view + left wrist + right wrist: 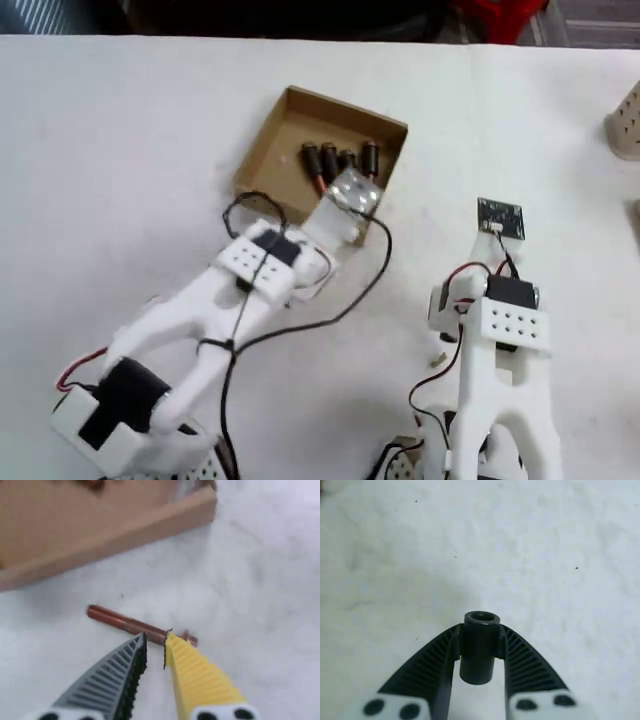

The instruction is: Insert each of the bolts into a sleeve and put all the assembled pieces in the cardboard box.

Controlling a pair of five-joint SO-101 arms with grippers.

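Observation:
A copper-coloured bolt (pixel 125 621) lies on the white table just outside the cardboard box (pixel 100 535). My left gripper (pixel 155 644), with one grey and one yellow finger, has its tips right at the bolt's shaft, a narrow gap between them and nothing clamped. In the high view this gripper (pixel 345 195) sits at the near right corner of the box (pixel 262 150). Several dark assembled pieces (pixel 335 160) lie inside the box. My right gripper (pixel 479 645) is shut on a black sleeve (pixel 479 647), bore end pointing away. It hovers over bare table to the right of the box (pixel 500 218).
A black cable (pixel 370 280) loops across the table between the two arms. A pale perforated object (pixel 625 125) stands at the right edge. The table to the left of the box and in front of the right gripper is bare white surface.

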